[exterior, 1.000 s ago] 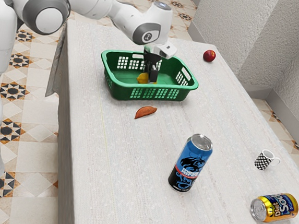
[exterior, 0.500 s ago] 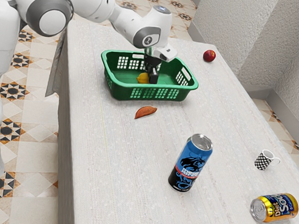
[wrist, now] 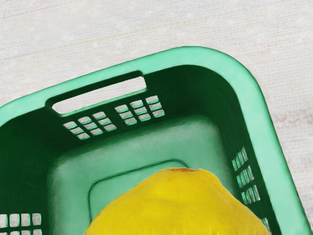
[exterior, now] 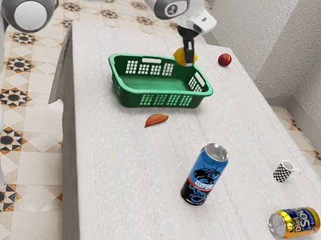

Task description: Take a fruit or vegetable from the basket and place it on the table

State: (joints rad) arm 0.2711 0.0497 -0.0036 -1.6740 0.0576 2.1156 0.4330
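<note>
Pale table [exterior: 116, 178], fine woven look, on patterned tile floor [exterior: 19, 161]. Nearest in the exterior view: soda can [exterior: 295, 223] lying on its side, mug [exterior: 282, 171] just beyond, tall can [exterior: 203, 177] upright to the exterior view's left of both. Farther back, sweet potato [exterior: 156, 120] on the table, near the basket [exterior: 128, 98] but outside it.

Task item: lemon [exterior: 180, 56], off the basket floor, up in the air above the basket, toward its far rim. Gripper [exterior: 187, 60] has it pinched, fingers closed against its sides. Wrist view agrees: lemon just under the hand, basket floor and handle slot behind it.

Step, my read: pick looks done, carry in hand, place not done. Next: keep the grip, take it sideways past the rim, lower beside the basket, let go once it touches the table. Lift a bit more first if rim clearance is tight. Risks: bumping the rim, letting go too high; a round lemon may roll, so set it down gently, away from the apple [exterior: 225, 60].

Apple is on the table beyond the basket, near the table's edge. Last, rough pale wall [exterior: 257, 44] at the back, more tile at its foot.
</note>
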